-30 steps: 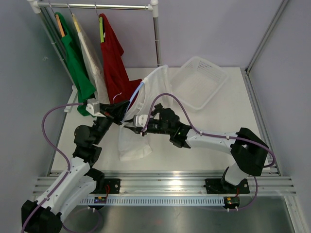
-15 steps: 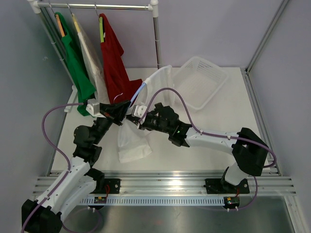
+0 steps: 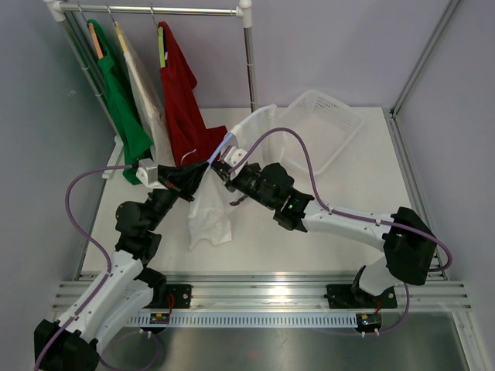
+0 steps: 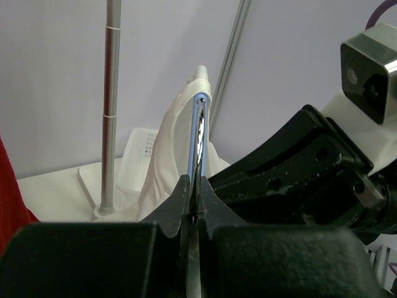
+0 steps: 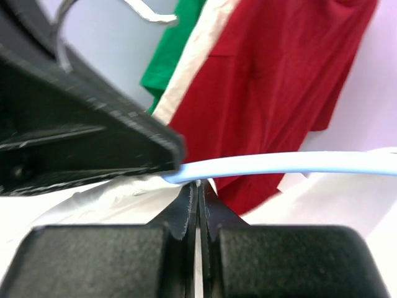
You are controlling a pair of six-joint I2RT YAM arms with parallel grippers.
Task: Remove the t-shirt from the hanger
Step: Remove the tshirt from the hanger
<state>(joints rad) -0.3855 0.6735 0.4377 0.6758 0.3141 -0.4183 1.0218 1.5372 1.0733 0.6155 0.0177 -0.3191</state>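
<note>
A white t-shirt (image 3: 209, 218) hangs from a light blue hanger (image 3: 225, 144) held above the table. My left gripper (image 3: 203, 174) is shut on the hanger's neck; in the left wrist view its jaws (image 4: 197, 200) pinch the blue hanger (image 4: 197, 133), with the t-shirt (image 4: 169, 149) draped behind. My right gripper (image 3: 224, 168) sits close against the left one, just under the hanger bar (image 5: 285, 164). It (image 5: 198, 185) is shut on a thin fold of the t-shirt's white cloth (image 5: 118, 195). The shirt's lower part is bunched up beneath both grippers.
A clothes rack (image 3: 155, 10) at the back left carries a green shirt (image 3: 122, 104), a beige one (image 3: 147, 100) and a red one (image 3: 179, 97), close behind the grippers. A clear plastic basket (image 3: 319, 127) lies at the back right of the white table (image 3: 356, 193).
My right gripper closed on the t-shirt's cloth and moved up and back toward the hanger, pulling the shirt's lower part up into a bunch. The left gripper stayed put.
</note>
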